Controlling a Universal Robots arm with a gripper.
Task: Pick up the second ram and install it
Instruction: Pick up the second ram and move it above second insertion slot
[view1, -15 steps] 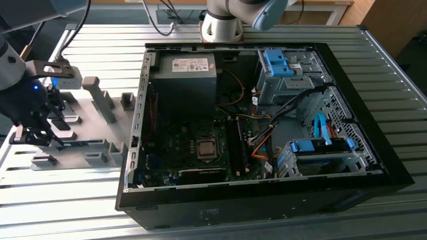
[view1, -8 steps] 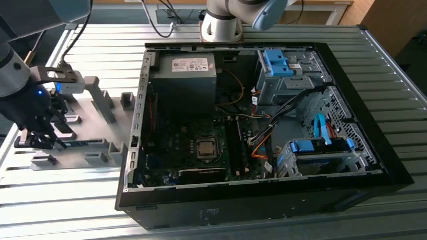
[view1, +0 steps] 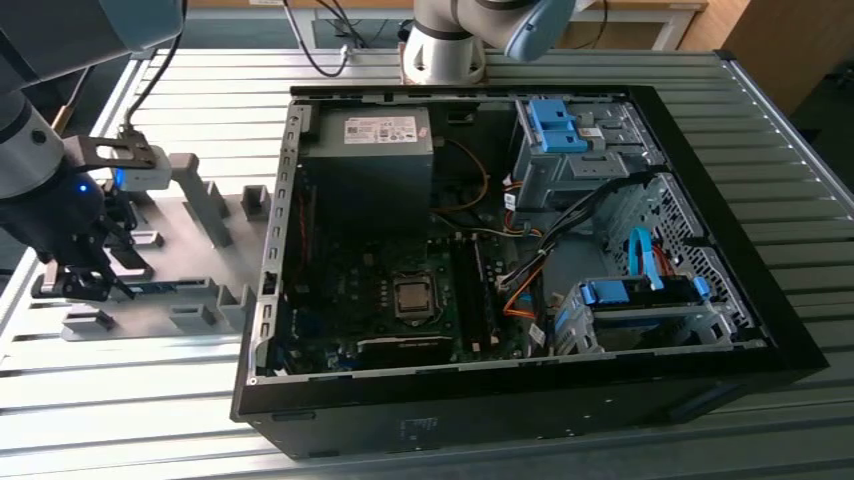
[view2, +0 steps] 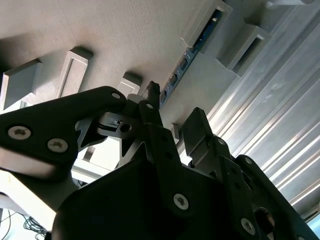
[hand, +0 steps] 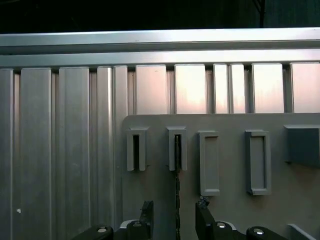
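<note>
The second ram (hand: 177, 192) stands on edge in a slot of the grey fixture plate (hand: 230, 215), seen end-on as a thin dark line. In the second wrist view it is a narrow blue strip (view2: 181, 65) running along its holder. My gripper (hand: 175, 212) is open, with one black finger on each side of the stick and a gap on both sides. In the exterior view the gripper (view1: 83, 285) hangs low over the plate at the exterior view's left, by the blue stick (view1: 163, 287).
An open black computer case (view1: 521, 400) lies to the exterior view's right of the fixture plate (view1: 200, 240), with the motherboard's long memory slots (view1: 470, 290) beside the processor socket (view1: 412, 297). Other grey holders (hand: 258, 162) stand on the plate. A ribbed aluminium tabletop (hand: 60, 150) surrounds it.
</note>
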